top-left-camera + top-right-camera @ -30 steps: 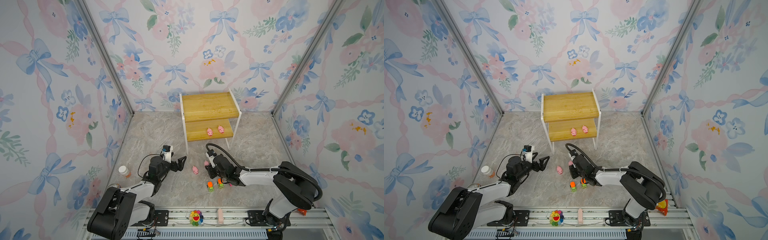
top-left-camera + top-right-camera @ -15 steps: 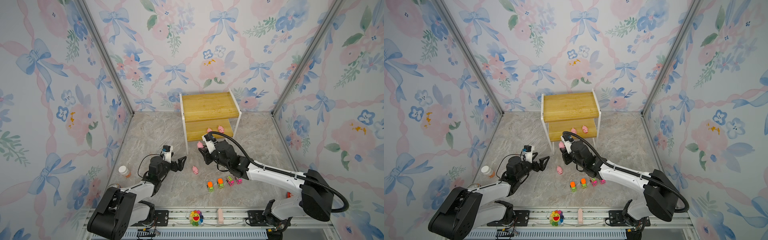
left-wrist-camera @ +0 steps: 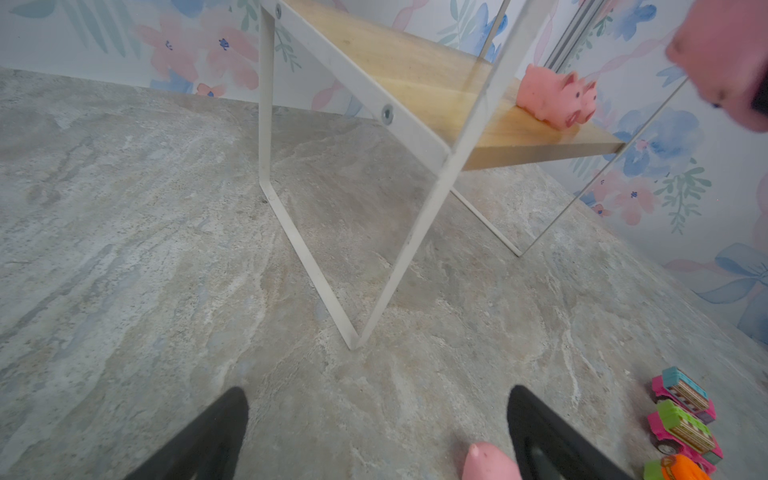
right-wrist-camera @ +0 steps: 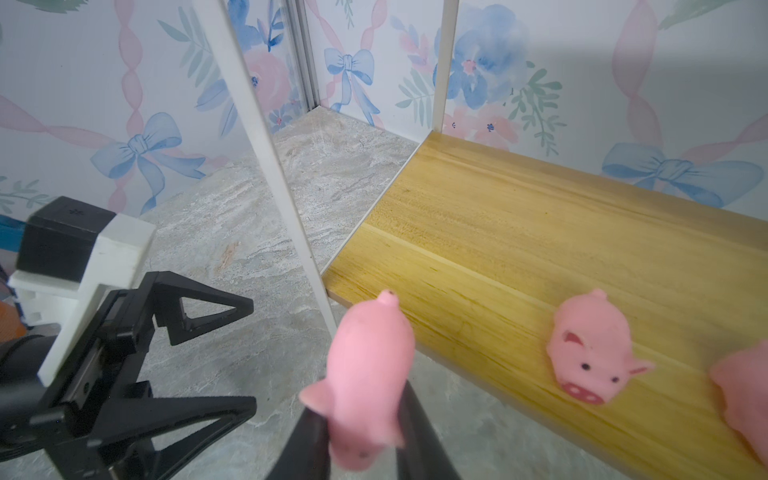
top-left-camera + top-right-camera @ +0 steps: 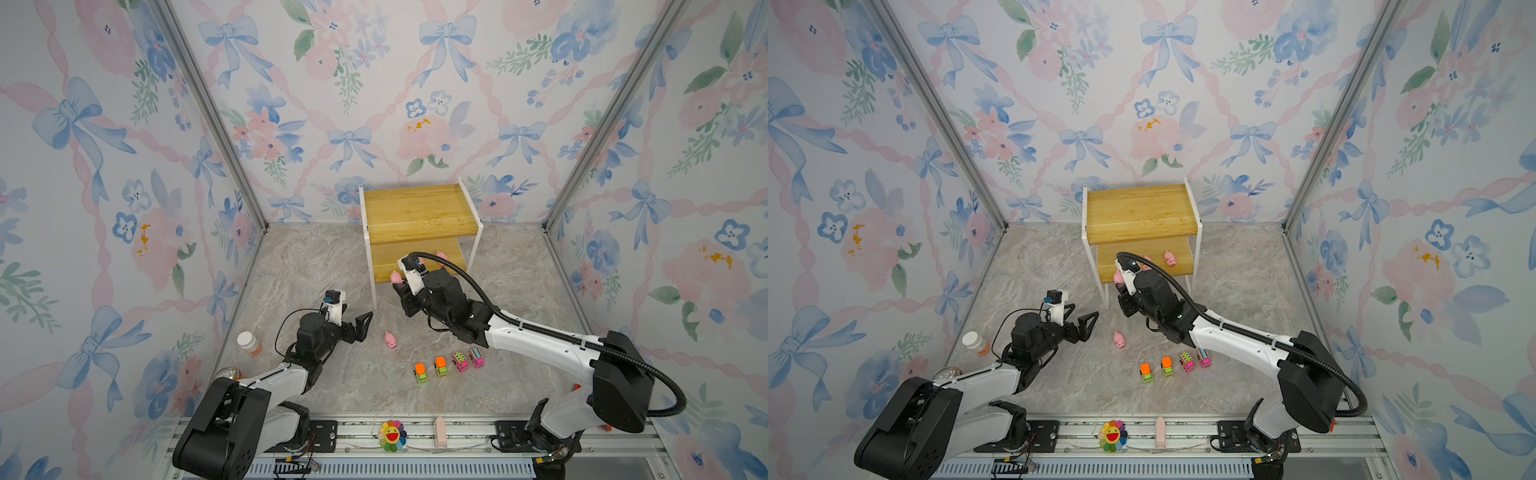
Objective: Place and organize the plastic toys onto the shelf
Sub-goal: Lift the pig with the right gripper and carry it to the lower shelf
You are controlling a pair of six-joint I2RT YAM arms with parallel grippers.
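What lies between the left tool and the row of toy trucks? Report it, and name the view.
A loose pink pig lies there, nearer the left tool than the toy trucks; nothing else. Both top views show it.

Bright even light, soft shadows, blurry wrist-view foregrounds.

Orange bottle (image 5: 248, 343) by left wall (image 5: 124, 249); flower plush (image 5: 391, 435) on rail (image 5: 469, 434).

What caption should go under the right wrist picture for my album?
Right gripper holds a pig by the shelf, where two other pigs sit.
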